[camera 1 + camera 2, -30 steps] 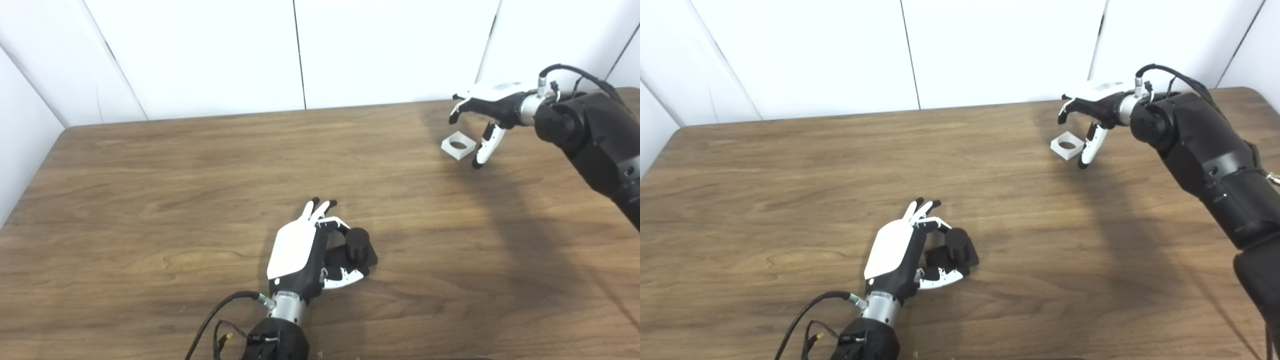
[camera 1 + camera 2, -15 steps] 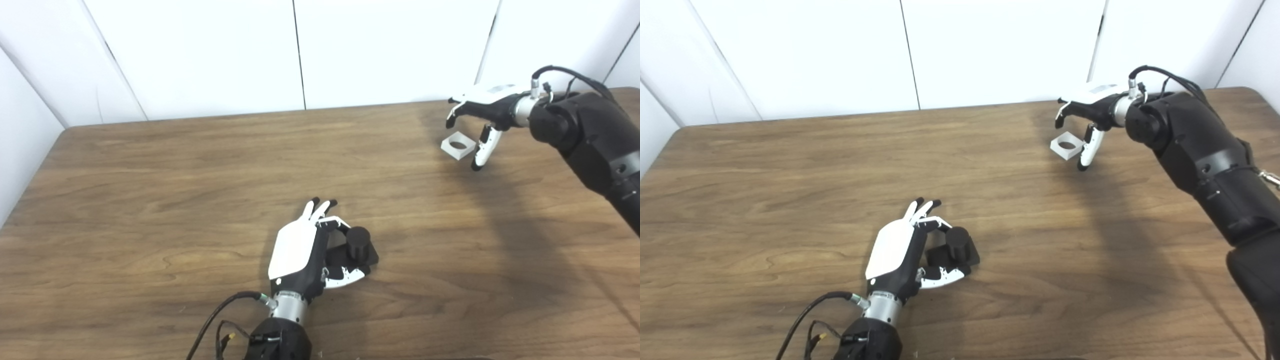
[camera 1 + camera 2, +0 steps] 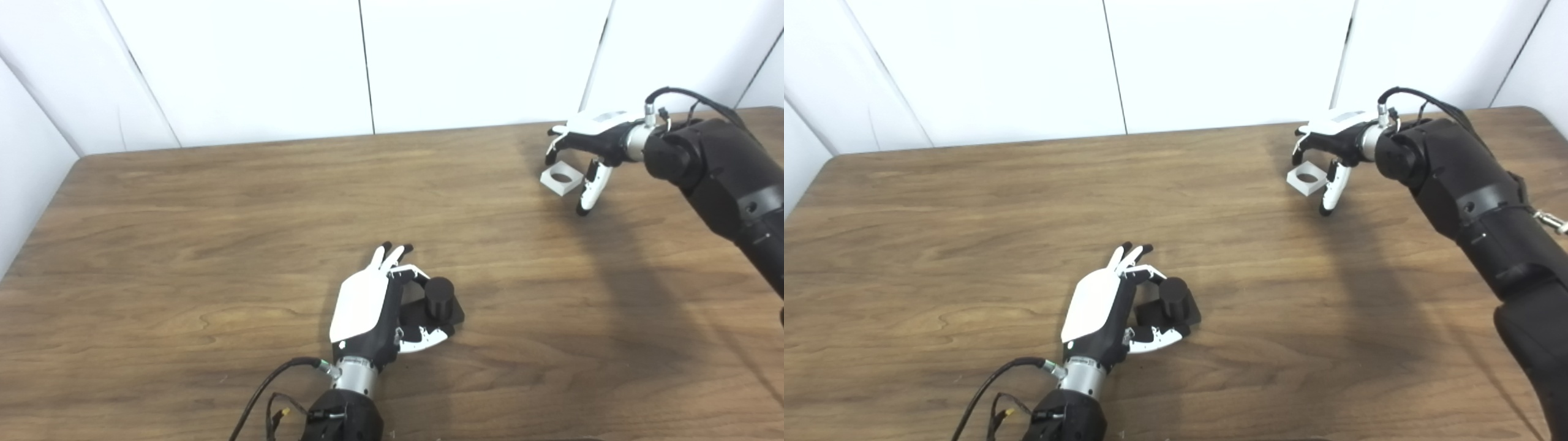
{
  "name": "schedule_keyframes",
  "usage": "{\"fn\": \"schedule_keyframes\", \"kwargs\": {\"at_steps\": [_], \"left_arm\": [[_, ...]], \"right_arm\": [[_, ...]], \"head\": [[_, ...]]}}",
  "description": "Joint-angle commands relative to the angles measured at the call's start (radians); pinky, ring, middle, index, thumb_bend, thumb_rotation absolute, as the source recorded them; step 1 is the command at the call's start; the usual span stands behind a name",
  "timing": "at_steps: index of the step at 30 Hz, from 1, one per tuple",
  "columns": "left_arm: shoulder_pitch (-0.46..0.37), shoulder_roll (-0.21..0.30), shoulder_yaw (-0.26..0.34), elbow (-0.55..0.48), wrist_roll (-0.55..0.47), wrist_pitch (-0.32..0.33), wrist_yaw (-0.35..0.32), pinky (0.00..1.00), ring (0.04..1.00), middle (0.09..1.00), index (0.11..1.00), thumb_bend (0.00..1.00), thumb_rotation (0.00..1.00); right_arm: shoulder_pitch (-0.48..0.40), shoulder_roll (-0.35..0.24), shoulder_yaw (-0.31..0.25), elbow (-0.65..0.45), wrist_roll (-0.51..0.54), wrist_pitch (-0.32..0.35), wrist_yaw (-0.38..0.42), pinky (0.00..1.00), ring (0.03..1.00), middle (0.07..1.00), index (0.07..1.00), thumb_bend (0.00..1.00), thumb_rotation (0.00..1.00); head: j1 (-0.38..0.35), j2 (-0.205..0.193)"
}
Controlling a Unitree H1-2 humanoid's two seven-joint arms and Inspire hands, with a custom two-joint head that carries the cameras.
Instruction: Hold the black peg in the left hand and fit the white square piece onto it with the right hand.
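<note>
One black peg [image 3: 439, 296] stands upright near the table's [image 3: 184, 245] front middle, its round post pointing up from a dark base, with the left hand [image 3: 375, 306] at its 9 o'clock, fingers [image 3: 422, 335] curled around the base; whether they grip it is hard to make out. One white square piece [image 3: 561, 179] lies flat at the far right, hole facing up. The right hand [image 3: 591, 147] hovers over its 3 o'clock side, fingers spread and holding nothing.
</note>
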Motion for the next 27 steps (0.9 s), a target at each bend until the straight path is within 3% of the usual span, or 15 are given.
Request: {"fn": "schedule_keyframes", "kwargs": {"at_steps": [1,27], "left_arm": [[0.006,0.002,-0.008,0.033,0.019,0.01,-0.01,0.92,1.0,0.931,0.495,0.51,0.07],[0.003,-0.005,-0.009,0.034,0.026,0.027,0.003,0.9,1.0,0.931,0.495,0.51,0.07]], "right_arm": [[-0.084,-0.003,-0.008,0.005,-0.005,-0.02,-0.034,1.0,1.0,0.995,0.801,0.87,0.25],[-0.133,0.011,0.025,0.185,-0.014,-0.082,-0.126,1.0,1.0,0.975,0.777,0.85,0.22]], "head": [[0.0,-0.001],[-0.002,-0.011]]}}
